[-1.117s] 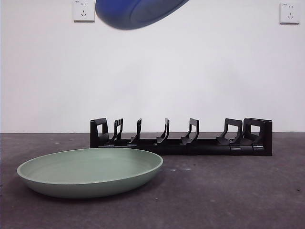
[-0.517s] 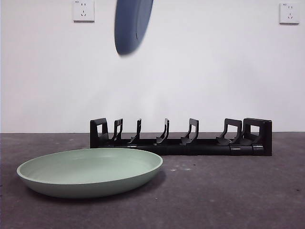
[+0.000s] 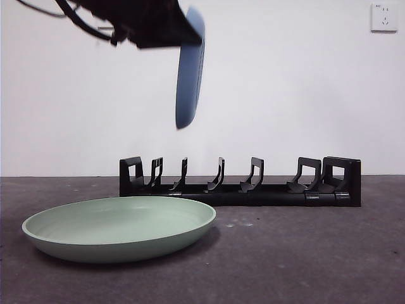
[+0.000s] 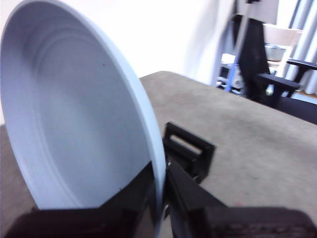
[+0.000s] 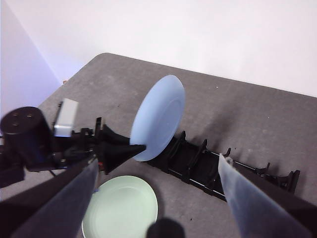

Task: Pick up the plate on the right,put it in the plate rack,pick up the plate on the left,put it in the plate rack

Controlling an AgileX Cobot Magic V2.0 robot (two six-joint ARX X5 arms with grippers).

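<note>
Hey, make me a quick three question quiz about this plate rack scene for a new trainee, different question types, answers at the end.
1. True or false: the round pale blue plate already stands in the long black plastic plate rack.
2. Which gripper grips the pale blue plate? A) left B) right C) neither
3. Fill in: the round light green plate lies flat on the ____, in front of the rack.

Key:
1. False: it hangs on edge above the rack.
2. A: the left gripper pinches its rim; the right gripper is open, high above.
3. Table.
</note>
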